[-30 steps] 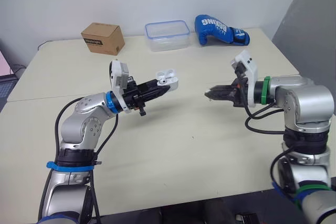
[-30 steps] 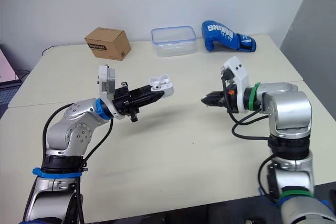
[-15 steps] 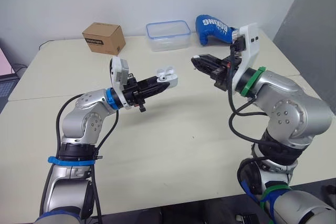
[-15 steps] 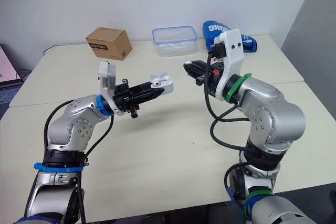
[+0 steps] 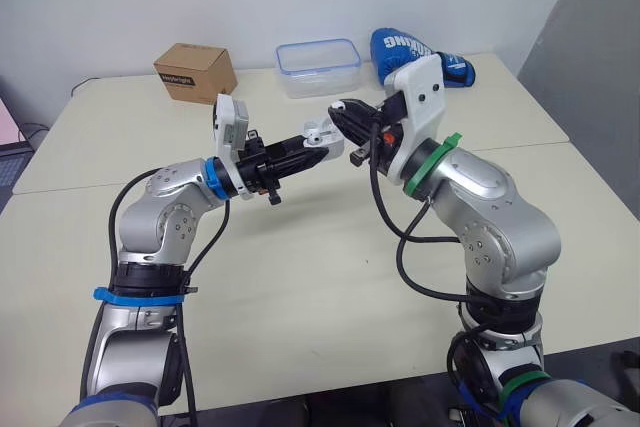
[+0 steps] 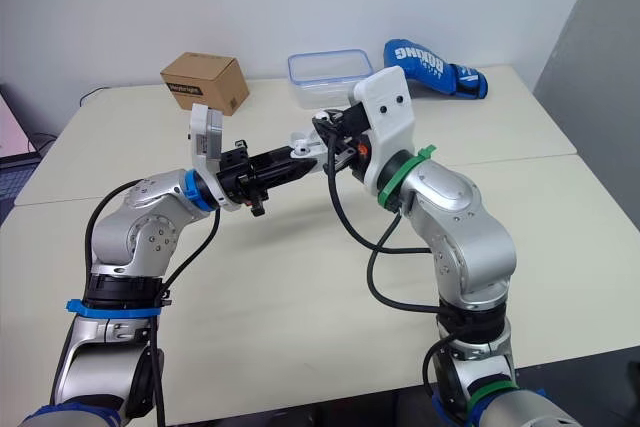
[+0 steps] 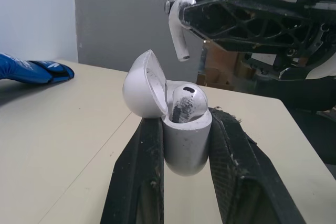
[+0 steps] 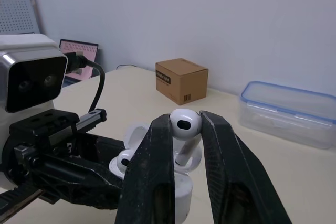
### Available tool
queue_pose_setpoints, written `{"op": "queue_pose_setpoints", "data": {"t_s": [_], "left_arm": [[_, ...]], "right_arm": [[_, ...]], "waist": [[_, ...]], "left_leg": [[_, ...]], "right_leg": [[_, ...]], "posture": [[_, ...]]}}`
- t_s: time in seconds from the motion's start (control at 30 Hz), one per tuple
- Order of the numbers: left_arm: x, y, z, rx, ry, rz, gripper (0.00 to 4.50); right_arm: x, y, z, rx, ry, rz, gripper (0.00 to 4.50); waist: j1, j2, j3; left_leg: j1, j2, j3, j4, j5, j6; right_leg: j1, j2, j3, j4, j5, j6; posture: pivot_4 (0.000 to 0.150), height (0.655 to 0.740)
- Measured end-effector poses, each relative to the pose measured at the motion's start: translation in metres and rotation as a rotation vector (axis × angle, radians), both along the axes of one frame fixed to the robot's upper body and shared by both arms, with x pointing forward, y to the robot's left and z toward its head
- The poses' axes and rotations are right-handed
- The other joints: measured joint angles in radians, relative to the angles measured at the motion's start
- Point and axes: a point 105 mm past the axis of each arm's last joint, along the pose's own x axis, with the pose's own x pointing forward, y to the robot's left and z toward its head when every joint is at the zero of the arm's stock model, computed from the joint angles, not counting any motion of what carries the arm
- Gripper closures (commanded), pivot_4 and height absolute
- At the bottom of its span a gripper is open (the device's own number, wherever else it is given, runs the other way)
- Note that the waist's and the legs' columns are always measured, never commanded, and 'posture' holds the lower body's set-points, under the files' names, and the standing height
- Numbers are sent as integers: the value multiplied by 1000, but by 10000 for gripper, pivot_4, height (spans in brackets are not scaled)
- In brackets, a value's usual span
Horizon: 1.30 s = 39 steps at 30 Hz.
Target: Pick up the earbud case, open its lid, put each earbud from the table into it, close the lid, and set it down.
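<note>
your left hand [image 7: 185, 123] is clamped on the case [image 7: 184, 153], gripping its body from both sides and holding it upright, off the surface [image 5: 330, 267]. the lid [image 7: 143, 90] stands open, hinged back to one side, and one earbud [image 7: 187, 98] sits in its socket. your right hand [image 5: 347, 119] pinches the second earbud [image 8: 184, 123] by its head between both fingers, stem pointing down, just above the case's open mouth and near the lid's top edge. the stem tip looks just clear of the case, though the right wrist view doesn't settle it. the two hands meet almost tip to tip. beyond them, on the surface, lie a cardboard box [image 5: 196, 72], a clear tub [image 5: 320, 67] and a blue glove [image 5: 415, 52].
</note>
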Motion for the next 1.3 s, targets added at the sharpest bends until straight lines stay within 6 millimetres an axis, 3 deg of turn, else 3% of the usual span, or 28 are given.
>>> {"op": "queue_pose_setpoints", "data": {"t_s": [0.2, 1.17, 1.3], "left_arm": [[1, 0, 2, 4, 7, -3, 37374], [3, -1, 4, 1, 13, -5, 37374], [3, -1, 5, -3, 2, 0, 37374]], "right_arm": [[1, 4, -10, 1, 30, 6, 41175], [5, 2, -18, -64, 30, -3, 41175], [5, 2, -19, -79, 33, 2, 27975]], "waist": [[0, 0, 0], [0, 0, 0], [0, 0, 0]], "left_leg": [[0, 0, 0, 0, 0, 0], [0, 0, 0, 0, 0, 0], [0, 0, 0, 0, 0, 0]], "right_leg": [[0, 0, 0, 0, 0, 0], [0, 0, 0, 0, 0, 0], [0, 0, 0, 0, 0, 0]], "posture": [[1500, 7400], [1500, 7400], [1500, 7400]]}}
